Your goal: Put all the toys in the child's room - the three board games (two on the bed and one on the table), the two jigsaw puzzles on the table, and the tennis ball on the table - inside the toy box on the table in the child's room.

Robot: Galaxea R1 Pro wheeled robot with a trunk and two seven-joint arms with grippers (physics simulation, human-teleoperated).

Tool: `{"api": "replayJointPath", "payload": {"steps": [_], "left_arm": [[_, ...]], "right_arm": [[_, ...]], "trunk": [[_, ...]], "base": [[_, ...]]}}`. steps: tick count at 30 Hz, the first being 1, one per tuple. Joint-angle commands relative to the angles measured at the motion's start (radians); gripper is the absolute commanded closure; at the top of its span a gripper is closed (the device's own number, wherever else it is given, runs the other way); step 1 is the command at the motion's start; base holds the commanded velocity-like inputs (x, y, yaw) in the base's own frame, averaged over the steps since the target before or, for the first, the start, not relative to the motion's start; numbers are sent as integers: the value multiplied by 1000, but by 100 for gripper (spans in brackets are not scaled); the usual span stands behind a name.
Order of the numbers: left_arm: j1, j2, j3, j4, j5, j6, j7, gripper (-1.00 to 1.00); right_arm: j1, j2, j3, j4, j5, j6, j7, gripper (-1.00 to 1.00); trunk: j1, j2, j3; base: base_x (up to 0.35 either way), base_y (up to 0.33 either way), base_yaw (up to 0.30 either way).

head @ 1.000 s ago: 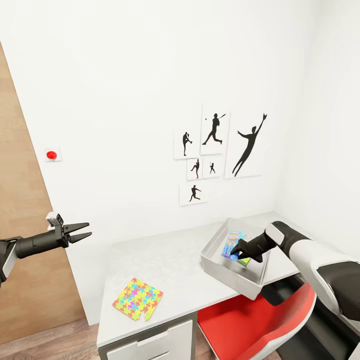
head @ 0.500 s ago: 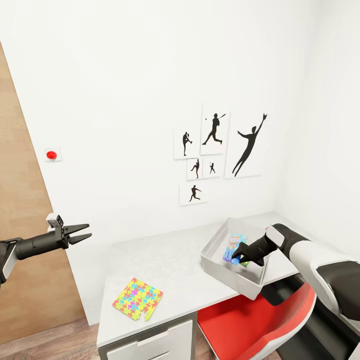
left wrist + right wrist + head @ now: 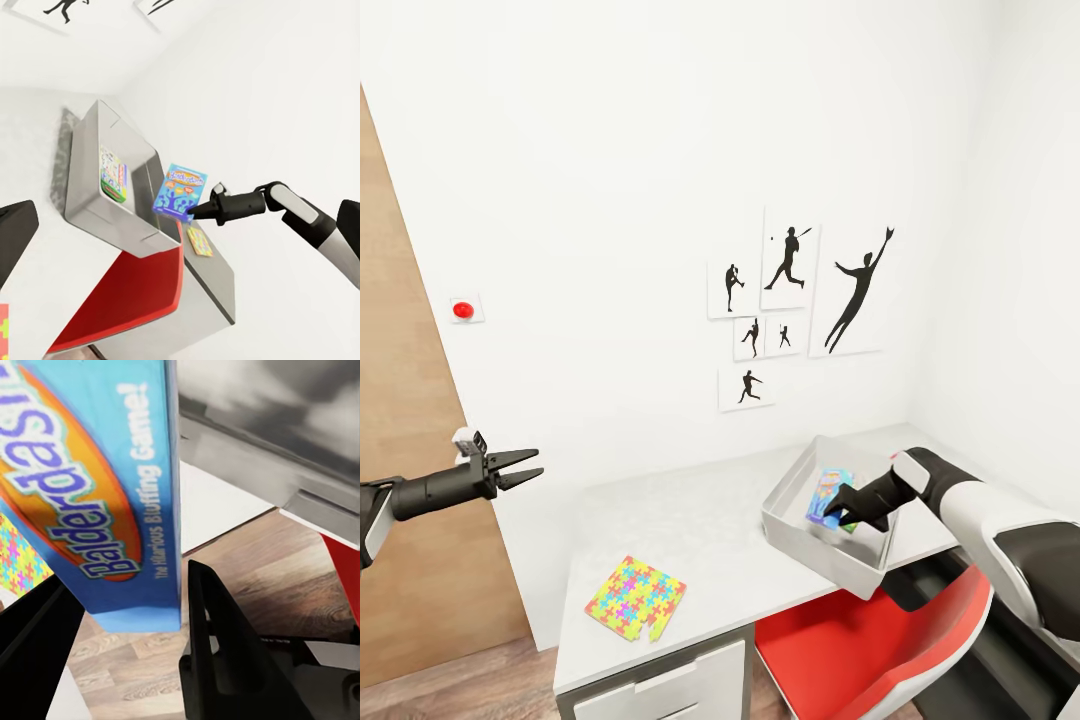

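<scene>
While the red chair (image 3: 860, 650) sits nearest under the table (image 3: 710, 540), a bright jigsaw puzzle (image 3: 635, 597) lies flat near the table's front edge, thin and probably light but bendy, so best pinched at an overhanging edge. Farther back, the right gripper (image 3: 840, 508) has its fingers closed on one edge of the blue board game (image 3: 180, 190), holding it tilted above the toy box (image 3: 785, 535), where another boxed game (image 3: 112, 174) already rests; the carton looks stiff, light, slick-faced, so an edge grip suits. Off to the side, the left gripper (image 3: 520, 465) hangs over the floor, fingers apart, holding nothing.
</scene>
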Motion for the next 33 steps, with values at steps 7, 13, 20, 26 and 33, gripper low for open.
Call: {"api": "replayJointPath", "payload": {"steps": [7,13,20,26,33], "left_arm": [[-1,0,0,0,-2,11,-4,-100],[0,0,0,0,-2,11,-4,-100],[0,0,0,0,-2,11,-4,-100],[0,0,0,0,-2,11,-4,-100],[0,1,0,0,-1,10,-4,-100]], "right_arm": [[-1,-10,7,-3,-1,2,13,100],[-1,-11,4,-6,-8,2,14,100],[-1,-11,2,-10,-12,2,14,100],[-1,-10,-1,-12,-14,2,13,100],[-3,-15,-3,-14,-15,2,14,100]], "trunk": [[0,-1,-1],[0,-1,-2],[0,-1,-10],[0,-1,-18],[0,-1,-30]], "base": [[0,0,0],[0,0,0],[0,0,0],[0,0,0],[0,0,0]]}}
